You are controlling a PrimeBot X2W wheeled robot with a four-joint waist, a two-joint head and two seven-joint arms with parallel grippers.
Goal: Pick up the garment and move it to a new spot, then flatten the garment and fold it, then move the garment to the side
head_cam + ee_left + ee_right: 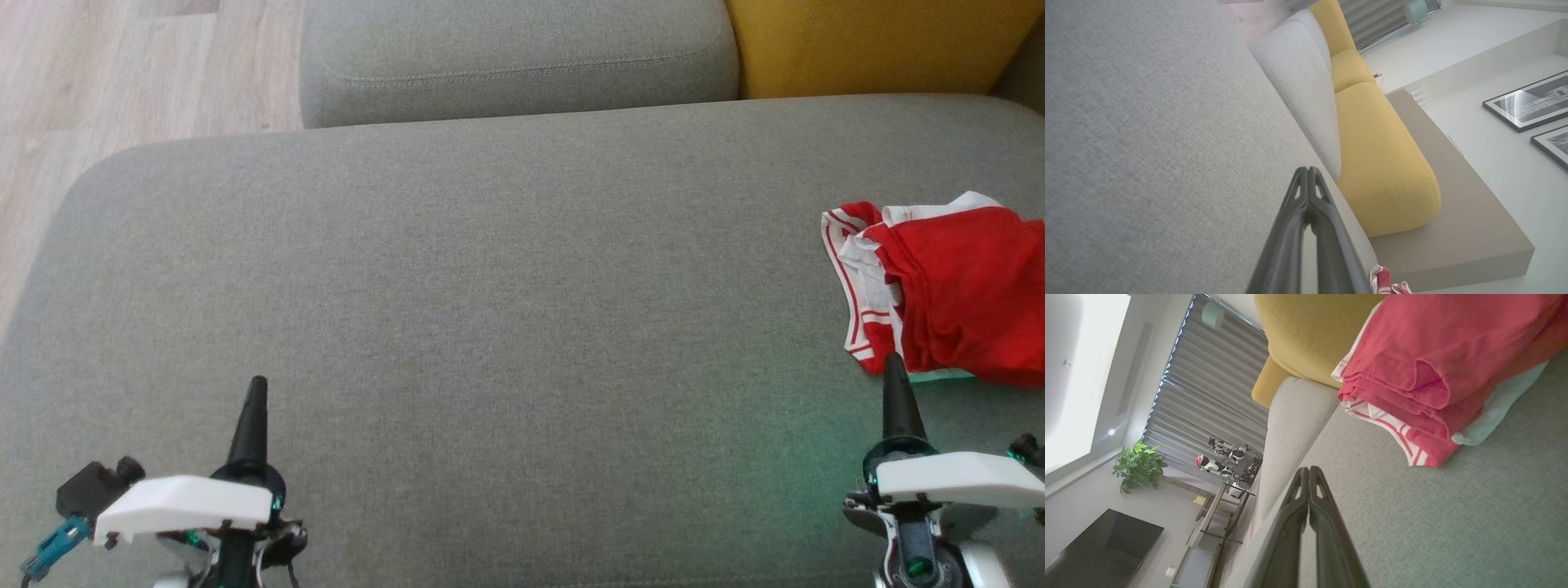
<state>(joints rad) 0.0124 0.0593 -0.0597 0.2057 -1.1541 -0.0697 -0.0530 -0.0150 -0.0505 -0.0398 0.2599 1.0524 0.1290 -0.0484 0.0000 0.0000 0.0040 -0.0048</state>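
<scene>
A: Red garment (955, 286), lying where?

B: On the grey seat cushion (490, 327), far over to the robot's right, cut off by the right edge of the head view. Bunched in several stacked layers, not spread flat.

A: Pointing which way?

B: White-striped band turned toward the robot's left, with its stripes running near to far. Red body stretching off to the right, past the picture's edge. Hard to name the true long axis with that end out of sight. Seen from the right wrist (1433, 367), folded red edges heaped one over another, striped corner lowest and nearest.

A: Anything beneath?

B: A strip of pale mint cloth (939, 376) peeking out under the near edge.

A: And the right claw (892, 359)?

B: Clenched, fingers pressed together, gripping nothing. Sits just beside the garment's near left corner. In the wrist view (1308, 469), stops short of the cloth, over bare cushion.

A: Left claw (257, 384)?

B: Clenched too, empty, well apart from the garment, low on the robot's left above the same cushion. Tips meet in its own view (1308, 169).

A: Farther out?

B: Grey back cushion (514, 57) behind the seat, yellow cushion (865, 45) to its right, pale wooden floor (122, 73) at the far left.
</scene>
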